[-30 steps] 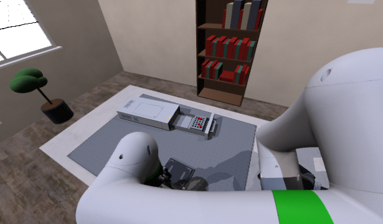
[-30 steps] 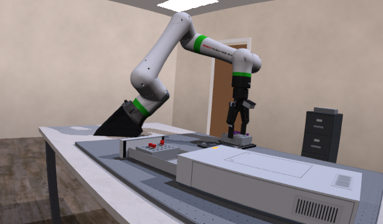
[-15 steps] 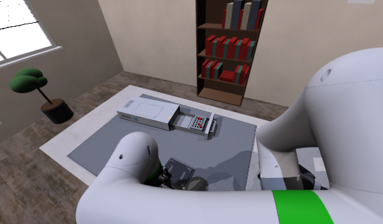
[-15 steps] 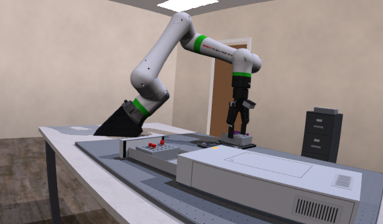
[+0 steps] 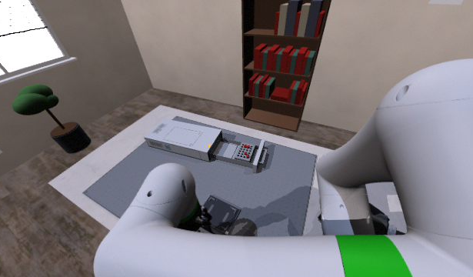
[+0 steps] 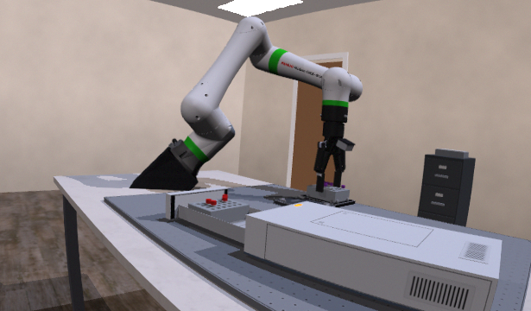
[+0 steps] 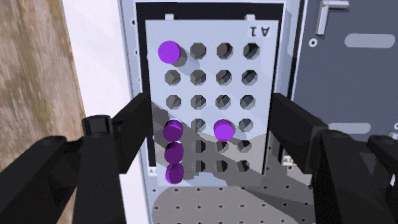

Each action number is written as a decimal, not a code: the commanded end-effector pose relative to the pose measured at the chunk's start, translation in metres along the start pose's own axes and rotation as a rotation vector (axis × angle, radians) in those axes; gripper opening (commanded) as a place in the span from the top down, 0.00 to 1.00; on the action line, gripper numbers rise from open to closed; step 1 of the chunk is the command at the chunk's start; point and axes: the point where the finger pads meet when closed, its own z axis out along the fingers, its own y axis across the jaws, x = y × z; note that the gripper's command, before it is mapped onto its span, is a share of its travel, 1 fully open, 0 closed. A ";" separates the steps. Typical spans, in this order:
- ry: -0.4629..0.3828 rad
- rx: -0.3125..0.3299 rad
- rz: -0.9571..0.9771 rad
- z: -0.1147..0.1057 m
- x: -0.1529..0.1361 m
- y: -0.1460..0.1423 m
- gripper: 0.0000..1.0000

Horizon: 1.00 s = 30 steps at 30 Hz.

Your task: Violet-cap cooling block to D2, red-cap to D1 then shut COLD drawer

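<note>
The violet-capped block (image 6: 334,195) (image 7: 211,90) sits on slot D2 (image 7: 215,10), its far edge near two small locators. Several violet caps stand in its bores. It looks level; its near end hides the slot edge there. My gripper (image 6: 329,187) (image 7: 209,109) is open, its fingers down along the block's two sides with narrow gaps. The red-capped block (image 5: 244,151) (image 6: 218,208) sits in the pulled-out drawer (image 5: 258,155) (image 6: 213,227) of COLD (image 5: 184,139) (image 6: 373,250), near the drawer's front. The lamp (image 5: 209,146) (image 6: 298,205) is lit amber. D1 (image 5: 221,212) (image 7: 340,80) is empty.
The drawer front with its handle (image 5: 263,156) stands up beyond the red-capped block. D1's corner locator (image 7: 324,19) rises right of the gripper. The perforated deck (image 7: 200,205) lies around the slots. My arm hides D2 in the top view.
</note>
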 end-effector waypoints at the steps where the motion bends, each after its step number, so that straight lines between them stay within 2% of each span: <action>1: 0.002 0.000 0.000 -0.001 0.000 0.000 0.34; 25: 0.002 0.000 0.000 -0.001 0.000 0.000 0.34; 26: 0.001 0.000 0.000 -0.030 0.000 0.000 0.34; 30: 0.001 0.000 0.000 -0.033 0.000 0.000 0.34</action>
